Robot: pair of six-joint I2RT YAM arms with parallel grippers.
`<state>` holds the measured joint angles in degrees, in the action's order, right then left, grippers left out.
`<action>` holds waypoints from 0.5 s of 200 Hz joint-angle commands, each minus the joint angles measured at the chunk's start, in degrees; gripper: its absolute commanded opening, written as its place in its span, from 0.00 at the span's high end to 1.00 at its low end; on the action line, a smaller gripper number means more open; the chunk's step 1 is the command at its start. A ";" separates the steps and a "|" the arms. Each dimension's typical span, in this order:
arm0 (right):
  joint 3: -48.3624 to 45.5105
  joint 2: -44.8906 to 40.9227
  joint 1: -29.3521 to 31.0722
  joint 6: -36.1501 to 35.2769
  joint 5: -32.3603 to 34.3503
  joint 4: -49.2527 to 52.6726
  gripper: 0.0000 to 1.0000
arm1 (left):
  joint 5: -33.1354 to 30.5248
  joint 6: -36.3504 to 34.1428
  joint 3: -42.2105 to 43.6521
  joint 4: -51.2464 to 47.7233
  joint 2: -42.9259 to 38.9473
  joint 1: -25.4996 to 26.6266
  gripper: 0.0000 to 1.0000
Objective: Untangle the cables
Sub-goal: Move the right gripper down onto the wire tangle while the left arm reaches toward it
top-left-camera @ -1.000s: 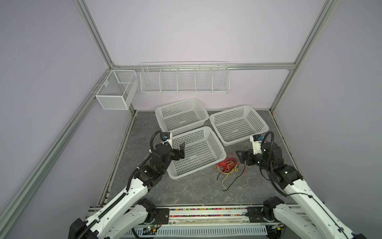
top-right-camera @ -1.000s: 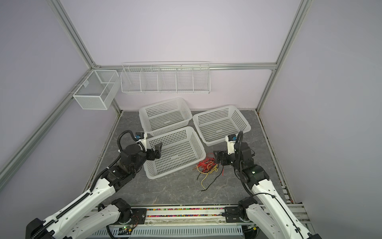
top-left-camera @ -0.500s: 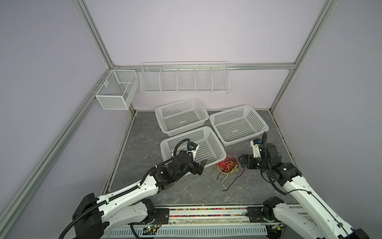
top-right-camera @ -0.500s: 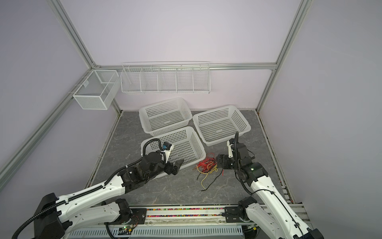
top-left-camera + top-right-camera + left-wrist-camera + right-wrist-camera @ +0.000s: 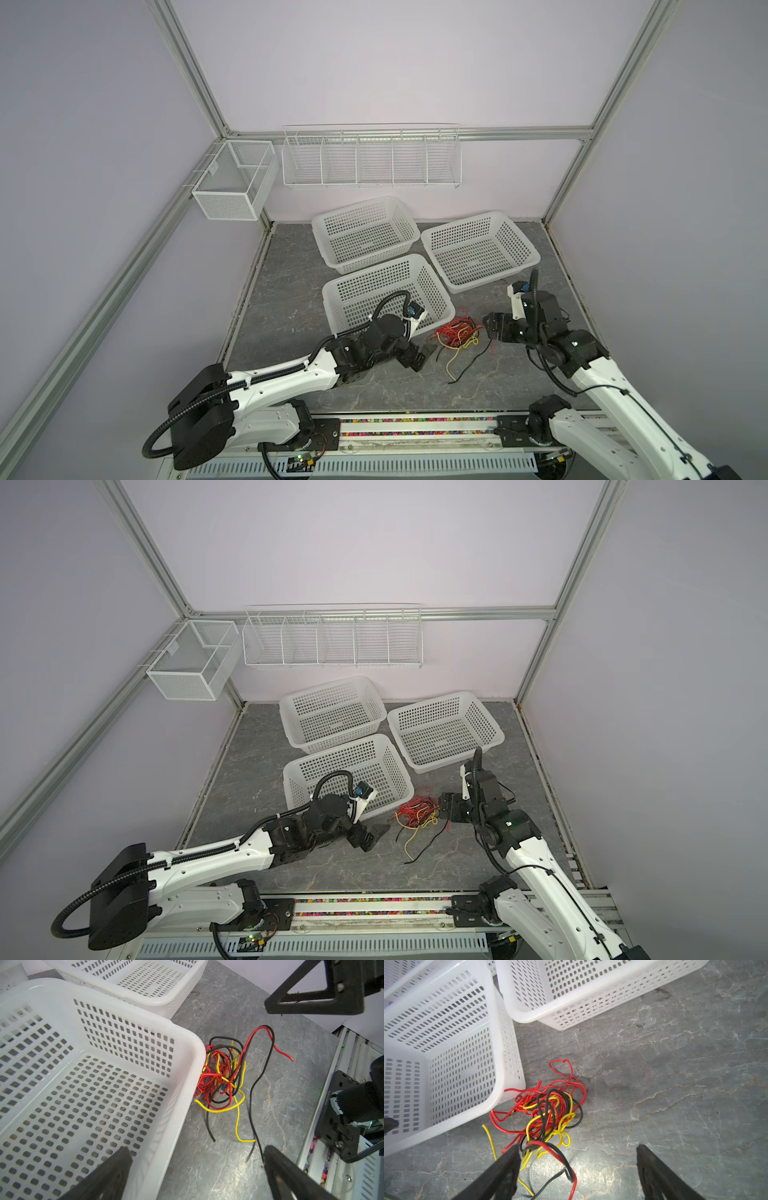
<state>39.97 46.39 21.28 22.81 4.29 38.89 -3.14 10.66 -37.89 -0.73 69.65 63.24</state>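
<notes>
Left jaws: released, spread wide, empty. In the left wrist view their two black fingers are cut off by the frame edge. One hangs over the inside of the near basket. The other is over the bare surface, and its tip hides the end of a long black strand.

Right jaws: also released, gripping nothing. In the right wrist view one of the fingers overlaps the edge of the cables; whether it touches them cannot be told. A red and a black strand rise between the fingers and run out of frame.

The cables lie knotted on the surface, right at the near basket's corner, at its 4 o'clock in both top views. The left jaws sit at the knot's 8 o'clock and the right jaws at its 3 o'clock, both close. The basket wall hides part of the knot from the left wrist camera. From above the strands are too fine to trace.

The red strands are crinkled, the yellow ones looped, and the black ones long and smooth, all glossy and string-thin. The fingers are matte, open triangular frames. The basket is white plastic with a rounded rim and slotted walls. Two more baskets stand at the knot's 11 and 12 o'clock. The surface is grey and veined like stone.
</notes>
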 commanded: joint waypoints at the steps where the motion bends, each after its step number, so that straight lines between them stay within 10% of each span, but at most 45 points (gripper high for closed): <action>1: 0.64 -1.57 0.39 2.68 2.41 5.32 0.06 | -0.60 -0.31 -2.07 3.86 2.22 0.58 0.01; 12: 0.53 -2.31 0.41 3.31 1.68 5.44 0.00 | -0.97 -0.37 -2.49 5.01 3.07 0.67 0.01; 69: -1.41 -1.94 0.43 5.92 0.21 4.40 0.52 | -1.68 -2.16 -3.81 10.87 5.73 0.70 0.01; 100: -3.25 -1.69 0.41 6.47 -3.02 0.86 0.60 | -1.80 -2.83 -4.21 12.04 6.45 0.74 0.01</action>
<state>38.70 44.56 21.28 28.12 4.10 42.59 -4.27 9.15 -40.05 8.58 75.46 63.77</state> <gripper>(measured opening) 0.415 0.993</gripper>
